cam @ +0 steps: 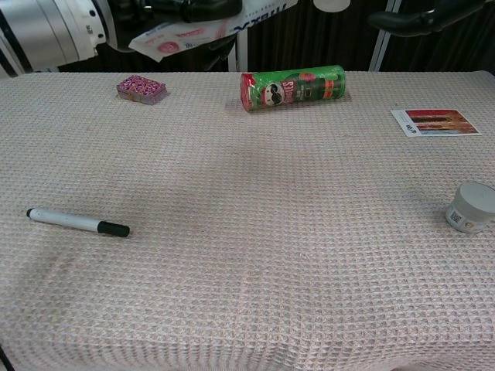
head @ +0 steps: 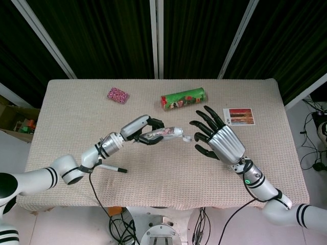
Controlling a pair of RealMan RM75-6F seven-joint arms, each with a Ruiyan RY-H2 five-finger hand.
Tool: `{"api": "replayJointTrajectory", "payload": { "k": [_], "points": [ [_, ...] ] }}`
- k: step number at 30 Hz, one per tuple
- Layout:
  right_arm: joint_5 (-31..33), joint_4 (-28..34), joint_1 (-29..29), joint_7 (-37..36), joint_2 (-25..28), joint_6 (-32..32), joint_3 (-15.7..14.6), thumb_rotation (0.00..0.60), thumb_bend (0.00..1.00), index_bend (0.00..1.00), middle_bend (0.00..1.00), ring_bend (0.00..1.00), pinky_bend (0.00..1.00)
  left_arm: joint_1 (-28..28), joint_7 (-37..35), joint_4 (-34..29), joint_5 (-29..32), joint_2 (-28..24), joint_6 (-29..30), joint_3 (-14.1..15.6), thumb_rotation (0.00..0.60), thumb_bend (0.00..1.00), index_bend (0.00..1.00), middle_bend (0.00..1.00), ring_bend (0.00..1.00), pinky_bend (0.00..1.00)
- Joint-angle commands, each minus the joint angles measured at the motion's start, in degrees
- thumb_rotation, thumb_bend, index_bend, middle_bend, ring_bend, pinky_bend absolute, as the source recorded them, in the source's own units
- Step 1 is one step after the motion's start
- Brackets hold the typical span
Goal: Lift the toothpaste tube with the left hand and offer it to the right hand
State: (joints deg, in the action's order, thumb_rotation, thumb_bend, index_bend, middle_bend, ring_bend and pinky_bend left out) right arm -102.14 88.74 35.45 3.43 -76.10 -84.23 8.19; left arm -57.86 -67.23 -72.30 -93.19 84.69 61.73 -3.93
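My left hand (head: 140, 130) holds the white and pink toothpaste tube (head: 164, 134) in the air above the table's middle, cap end pointing right. In the chest view the tube (cam: 186, 29) shows at the top edge under the left hand (cam: 182, 9). My right hand (head: 217, 138) hovers just right of the tube's cap, fingers spread, palm down, a small gap between its fingers and the cap. In the chest view only a dark finger (cam: 414, 19) of the right hand shows at the top right.
A green chips can (head: 183, 98) lies at the back of the table. A pink packet (head: 117, 94) sits at back left, a card (head: 238, 116) at back right. A marker (cam: 77, 222) lies at front left and a white jar (cam: 472, 207) at the right.
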Motion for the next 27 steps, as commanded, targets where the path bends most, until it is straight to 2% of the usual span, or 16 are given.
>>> {"api": "replayJointTrajectory", "payload": {
  "k": [1,6,11,14,19,22,23,24,25,27],
  "points": [
    [0.9,0.5,-2.5,0.5,2.0,-2.3,-0.4,0.600,0.21,0.59,0.29,0.06,0.02,1.9,9.5,1.7,1.8,1.0,-1.1,1.0,0.448,0.69,0.63,0.69,0.54,0.59],
    [2.6,0.2,-7.3,0.2,4.0,-6.1,-1.7,0.600,0.21,0.57,0.29,0.06,0.02,3.7,27.1,6.3,6.4,4.7,-5.2,1.5,0.446,0.68,0.62,0.67,0.50,0.53],
    [4.3,-1.7,-10.8,-0.9,3.9,-8.1,-2.9,0.600,0.21,0.56,0.29,0.06,0.03,5.3,46.5,15.0,11.5,11.8,-7.5,0.9,0.450,0.69,0.61,0.64,0.45,0.44],
    [5.2,-2.8,-12.4,-2.4,3.7,-8.9,-3.1,0.600,0.21,0.56,0.29,0.06,0.03,5.9,52.3,17.8,12.9,14.8,-8.2,0.6,0.450,0.69,0.61,0.63,0.43,0.42],
    [5.9,-4.4,-13.8,-4.2,3.0,-9.3,-3.4,0.600,0.21,0.56,0.29,0.06,0.03,5.8,57.4,19.4,13.6,17.1,-10.6,0.5,0.451,0.68,0.59,0.60,0.41,0.41],
    [6.1,-5.1,-14.5,-4.9,2.4,-9.5,-3.4,0.600,0.21,0.56,0.29,0.06,0.03,5.2,61.8,18.7,14.2,16.9,-13.1,0.7,0.456,0.64,0.44,0.47,0.31,0.35],
    [6.2,-5.4,-14.7,-5.2,2.3,-9.6,-3.4,0.600,0.21,0.56,0.29,0.06,0.03,5.2,63.3,17.9,14.8,16.7,-13.7,0.4,0.456,0.58,0.36,0.41,0.27,0.33],
    [6.3,-5.5,-14.9,-5.3,2.2,-9.7,-3.4,0.600,0.21,0.56,0.29,0.06,0.03,5.3,64.3,17.0,15.3,16.4,-14.0,0.2,0.454,0.48,0.27,0.35,0.23,0.31],
    [6.3,-5.6,-15.2,-5.5,2.2,-9.8,-3.3,0.600,0.21,0.56,0.29,0.06,0.03,5.4,65.2,16.0,15.9,16.0,-14.1,-0.2,0.445,0.43,0.22,0.31,0.21,0.30],
    [6.6,-5.9,-15.8,-5.7,2.2,-10.2,-3.2,0.600,0.21,0.56,0.29,0.06,0.03,6.3,67.0,13.2,16.9,14.9,-12.6,-1.2,0.376,0.31,0.13,0.25,0.17,0.27]
  ]
}}
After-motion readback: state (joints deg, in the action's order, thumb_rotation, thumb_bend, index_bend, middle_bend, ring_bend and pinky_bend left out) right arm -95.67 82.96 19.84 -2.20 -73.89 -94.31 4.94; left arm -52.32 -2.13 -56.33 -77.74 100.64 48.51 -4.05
